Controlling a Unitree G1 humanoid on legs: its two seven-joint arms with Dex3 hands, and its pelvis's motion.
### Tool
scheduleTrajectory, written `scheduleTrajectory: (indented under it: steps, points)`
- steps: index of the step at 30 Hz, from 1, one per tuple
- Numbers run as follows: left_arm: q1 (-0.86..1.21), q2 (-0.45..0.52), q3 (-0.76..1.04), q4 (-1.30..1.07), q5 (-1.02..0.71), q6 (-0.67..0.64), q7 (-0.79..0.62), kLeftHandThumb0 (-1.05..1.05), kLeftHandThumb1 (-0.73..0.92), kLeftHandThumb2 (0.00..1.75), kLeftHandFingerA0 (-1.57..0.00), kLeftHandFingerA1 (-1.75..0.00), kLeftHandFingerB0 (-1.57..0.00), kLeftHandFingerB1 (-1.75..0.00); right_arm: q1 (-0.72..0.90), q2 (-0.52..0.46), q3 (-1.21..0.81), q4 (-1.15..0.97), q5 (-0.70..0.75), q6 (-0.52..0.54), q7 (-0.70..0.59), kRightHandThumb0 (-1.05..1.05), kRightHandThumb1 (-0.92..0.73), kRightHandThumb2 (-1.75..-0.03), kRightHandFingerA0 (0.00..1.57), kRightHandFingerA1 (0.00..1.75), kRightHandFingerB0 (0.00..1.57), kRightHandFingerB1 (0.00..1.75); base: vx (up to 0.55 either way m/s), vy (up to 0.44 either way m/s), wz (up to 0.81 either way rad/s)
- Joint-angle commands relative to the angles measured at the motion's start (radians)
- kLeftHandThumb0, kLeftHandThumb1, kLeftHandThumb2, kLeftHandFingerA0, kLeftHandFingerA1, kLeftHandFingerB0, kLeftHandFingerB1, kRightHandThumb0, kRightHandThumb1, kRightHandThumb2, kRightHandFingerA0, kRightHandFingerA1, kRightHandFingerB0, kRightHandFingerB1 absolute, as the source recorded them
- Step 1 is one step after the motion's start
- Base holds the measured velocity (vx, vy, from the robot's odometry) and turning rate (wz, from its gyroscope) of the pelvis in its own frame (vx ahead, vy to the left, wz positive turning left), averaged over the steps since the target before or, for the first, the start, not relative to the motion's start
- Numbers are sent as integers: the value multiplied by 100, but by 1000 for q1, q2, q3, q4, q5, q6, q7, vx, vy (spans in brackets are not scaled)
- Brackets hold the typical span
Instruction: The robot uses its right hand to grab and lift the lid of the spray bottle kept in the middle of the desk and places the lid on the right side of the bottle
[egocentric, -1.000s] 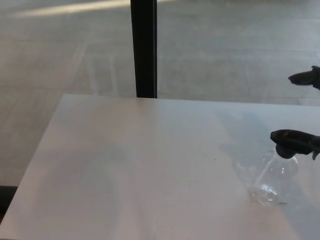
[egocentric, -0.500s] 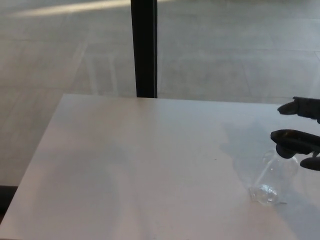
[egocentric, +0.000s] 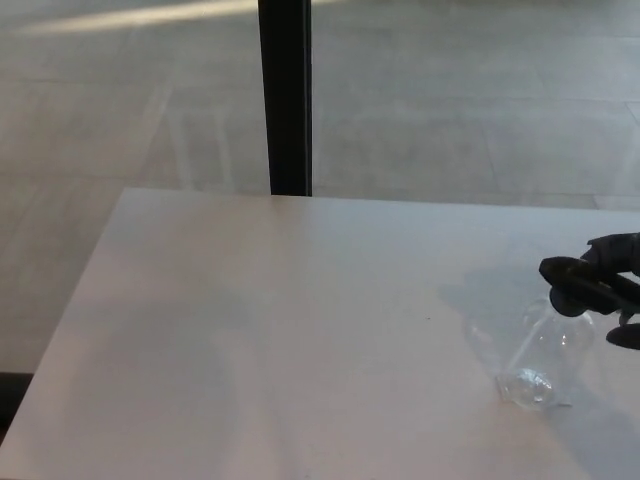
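A clear plastic spray bottle (egocentric: 543, 362) stands near the right edge of the white desk (egocentric: 280, 320), leaning a little. Its black spray lid (egocentric: 564, 288) sits on top, nozzle pointing left. My right hand (egocentric: 620, 285) comes in from the picture's right edge at the lid's height. Its upper fingers (egocentric: 612, 248) lie just above and behind the lid, and a lower finger (egocentric: 628, 338) shows below it, so the fingers are still apart around the lid. Most of the hand is cut off by the frame. My left hand does not show.
A black vertical post (egocentric: 285, 95) rises behind the desk's far edge. Grey tiled floor (egocentric: 450, 100) lies beyond. The desk's left edge runs diagonally down to the lower left corner.
My right hand's upper fingers have dropped from well above the bottle to just over the lid, and the lower finger has come in beneath. The bottle has stayed put.
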Motion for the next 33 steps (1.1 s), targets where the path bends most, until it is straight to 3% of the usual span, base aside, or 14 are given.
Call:
scheduleTrajectory:
  steps: [1, 33]
  points:
    - [2, 6, 9, 25, -20, -54, -24, -69, 72, 62, -62, -52, -49, -39, 42, 31, -26, -11, -109, -37, -112, -28, -78, -65, 92, 133, 49, 37, 0, 0, 0]
    - [7, 1, 5, 51, -22, -78, -18, -69, 72, 62, -62, -52, -49, -39, 41, 110, -61, 63, -175, -116, -101, -28, -78, -65, 92, 133, 49, 37, 0, 0, 0]
